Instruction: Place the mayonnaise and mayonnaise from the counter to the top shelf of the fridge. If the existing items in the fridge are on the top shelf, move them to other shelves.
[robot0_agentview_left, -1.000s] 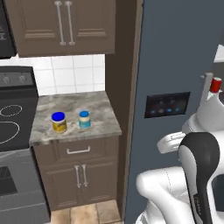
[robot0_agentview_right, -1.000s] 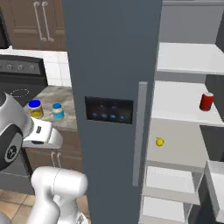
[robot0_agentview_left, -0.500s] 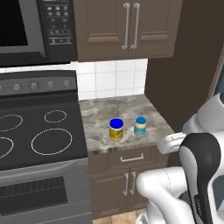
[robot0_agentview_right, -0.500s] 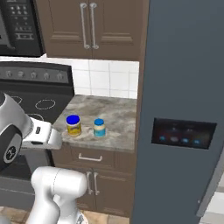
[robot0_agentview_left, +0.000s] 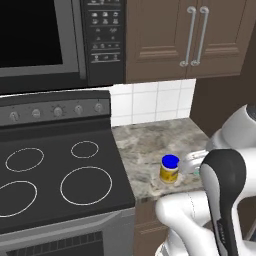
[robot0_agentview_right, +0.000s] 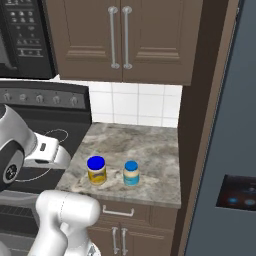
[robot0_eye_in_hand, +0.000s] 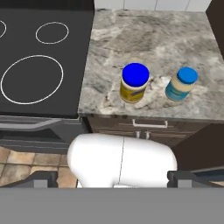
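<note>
View: swung off the fridge onto the counter (base drove).
Jars: yellow jar, pale jar at its 3 o'clock, both upright.
Gripper: jaws apart, empty.
Meaning: pickup not begun.

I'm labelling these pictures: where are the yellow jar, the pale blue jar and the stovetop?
yellow jar (robot0_eye_in_hand: 134, 83): hand view, on its blue lid.
pale blue jar (robot0_agentview_right: 131, 173): right base view, on its side wall.
stovetop (robot0_agentview_left: 55, 175): left base view, bare black surface between the rings.

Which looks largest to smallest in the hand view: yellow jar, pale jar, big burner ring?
1. Big burner ring
2. Yellow jar
3. Pale jar, slightly smaller than the yellow jar
</note>
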